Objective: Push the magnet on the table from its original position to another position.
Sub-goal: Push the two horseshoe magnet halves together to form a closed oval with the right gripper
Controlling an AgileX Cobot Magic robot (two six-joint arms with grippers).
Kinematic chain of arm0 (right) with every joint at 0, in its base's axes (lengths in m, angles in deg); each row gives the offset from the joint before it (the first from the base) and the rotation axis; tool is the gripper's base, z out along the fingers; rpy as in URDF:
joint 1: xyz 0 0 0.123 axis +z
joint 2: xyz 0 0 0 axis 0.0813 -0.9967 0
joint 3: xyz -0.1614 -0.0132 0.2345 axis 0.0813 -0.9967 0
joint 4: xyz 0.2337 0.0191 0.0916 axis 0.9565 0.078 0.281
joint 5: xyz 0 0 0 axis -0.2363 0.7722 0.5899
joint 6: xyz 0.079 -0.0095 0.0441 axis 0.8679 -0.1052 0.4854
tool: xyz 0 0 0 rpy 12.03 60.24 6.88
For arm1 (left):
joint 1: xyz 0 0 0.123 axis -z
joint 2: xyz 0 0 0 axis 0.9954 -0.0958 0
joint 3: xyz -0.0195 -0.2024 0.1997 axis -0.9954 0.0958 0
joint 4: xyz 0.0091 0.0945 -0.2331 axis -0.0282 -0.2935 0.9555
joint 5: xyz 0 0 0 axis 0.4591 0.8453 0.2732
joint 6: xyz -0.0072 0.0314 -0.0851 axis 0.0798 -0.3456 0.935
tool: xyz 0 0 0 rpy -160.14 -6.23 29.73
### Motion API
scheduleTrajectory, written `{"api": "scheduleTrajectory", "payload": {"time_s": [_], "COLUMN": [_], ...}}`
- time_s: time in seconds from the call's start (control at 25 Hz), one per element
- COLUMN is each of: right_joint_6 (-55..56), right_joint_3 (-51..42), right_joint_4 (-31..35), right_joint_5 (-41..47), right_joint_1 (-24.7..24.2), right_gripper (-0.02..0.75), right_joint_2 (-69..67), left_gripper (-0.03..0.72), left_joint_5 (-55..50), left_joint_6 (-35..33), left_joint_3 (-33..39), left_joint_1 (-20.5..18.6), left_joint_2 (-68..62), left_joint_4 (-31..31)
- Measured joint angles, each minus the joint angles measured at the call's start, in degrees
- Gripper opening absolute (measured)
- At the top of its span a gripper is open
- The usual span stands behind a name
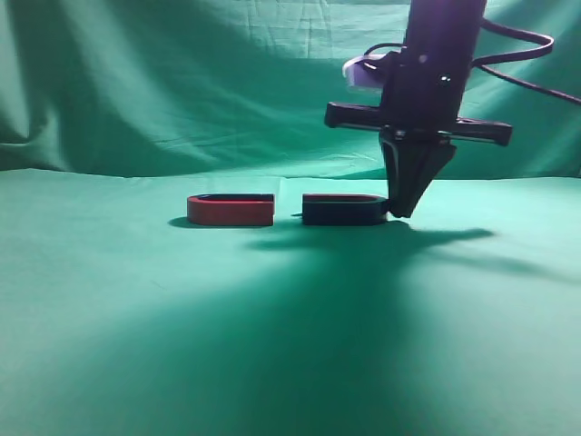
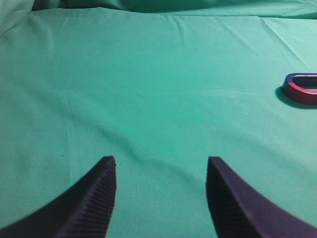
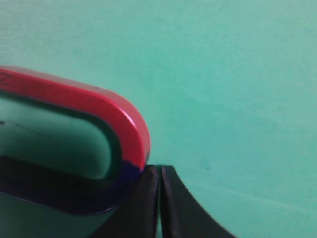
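Observation:
The magnet [image 1: 345, 209] lies flat on the table [image 1: 272, 345], dark with a thin red top rim. My right gripper [image 1: 399, 209] is shut, pointing straight down, with its tips touching the magnet's curved right end. In the right wrist view the magnet's curved end [image 3: 126, 129] looks red on the far side and navy on the near side. It presses against the closed fingertips [image 3: 159, 169]. My left gripper [image 2: 161, 161] is open and empty over bare cloth. It is out of the exterior view.
A red U-shaped magnet [image 1: 231, 210] of the same size lies just left of the dark one, with a small gap between them. It also shows at the right edge of the left wrist view [image 2: 302, 88]. A draped green backdrop [image 1: 182, 82] rises behind the table.

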Motion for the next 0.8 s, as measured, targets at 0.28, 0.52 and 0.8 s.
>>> {"api": "scheduleTrajectory", "payload": {"time_s": [0.28, 0.52, 0.8], "right_joint_6": [0.0, 0.0, 0.0], "right_joint_3": [0.0, 0.0, 5.2], "right_joint_4": [0.0, 0.1, -0.3], "right_joint_5": [-2.1, -4.5, 4.2], "right_joint_1": [1.6, 2.7, 2.9], "right_gripper": [0.000, 0.000, 0.000], "right_joint_2": [-0.3, -0.3, -0.4], "left_gripper": [0.372, 0.372, 0.372], "left_joint_5": [0.0, 0.0, 0.0], "left_joint_6": [0.0, 0.0, 0.0], "left_joint_3": [0.0, 0.0, 0.0], "left_joint_1": [0.0, 0.0, 0.0], "left_joint_2": [0.0, 0.0, 0.0], "left_joint_4": [0.0, 0.0, 0.0]}}
